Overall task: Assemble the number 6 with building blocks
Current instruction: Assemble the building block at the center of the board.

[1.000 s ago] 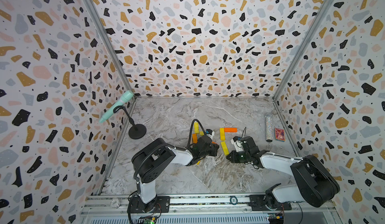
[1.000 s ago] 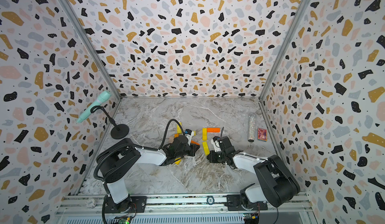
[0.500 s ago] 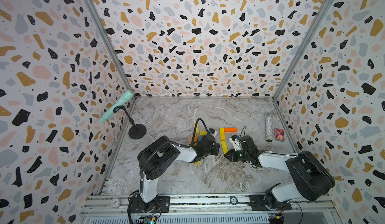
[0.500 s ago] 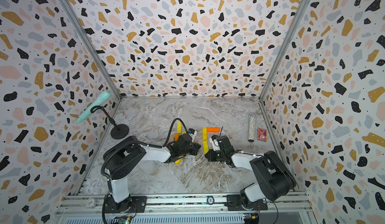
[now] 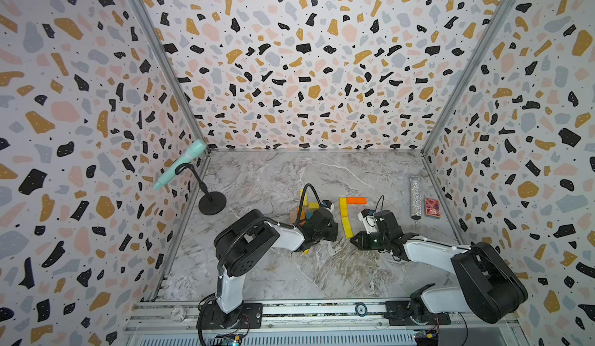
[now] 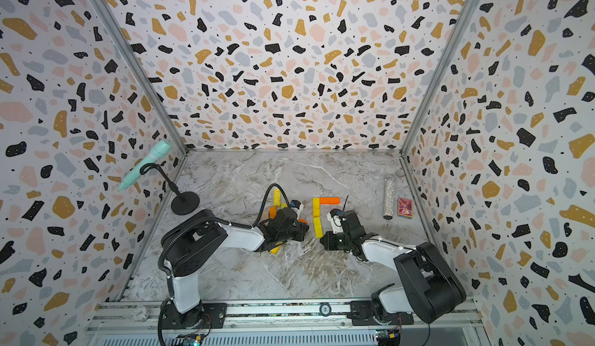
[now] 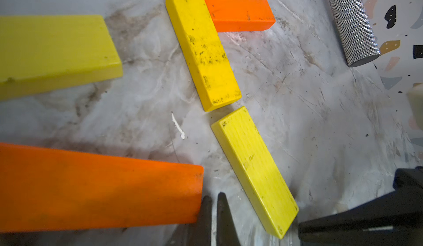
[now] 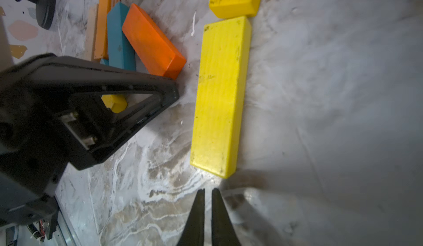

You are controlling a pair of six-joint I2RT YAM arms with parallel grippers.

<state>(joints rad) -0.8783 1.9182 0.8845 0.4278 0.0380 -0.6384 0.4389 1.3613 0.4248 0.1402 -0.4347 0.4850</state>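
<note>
1. Partial 6 sits mid-table point(image 5: 289, 180), between the two grippers. The orange plank point(image 7: 238, 10) is the top bar, its end butted against the side of the upper yellow plank point(image 7: 202, 48).
2. The lower yellow plank point(image 7: 254, 169) carries the stroke on. It is slightly out of line, with a narrow gap between the two yellows. Only the top bar and this one long stroke are laid.
3. Left gripper point(image 7: 214, 208): jaws closed together with nothing between them. The tips are low at the table, right by the end of a loose orange plank point(image 7: 98, 187). Touching or just short of it, cannot tell.
4. Right gripper point(image 8: 207, 201): jaws pressed together, empty. It is low over the table, just off the near end of the lower yellow plank and apart from it.
5. Spare pile is on the left arm's side of the 6. The loose orange plank lies against a teal plank point(image 8: 119, 36). Beside them are a duller orange plank point(image 8: 104, 22) and a pale wood plank point(image 8: 91, 31).
6. More yellow planks point(image 5: 304, 199) lie at the pile's far end.
7. By the right wall a glitter cylinder point(image 5: 415, 196) and a red box point(image 5: 432, 207) lie side by side. A mint microphone point(image 5: 180, 164) on a stand is at the left wall.
</note>
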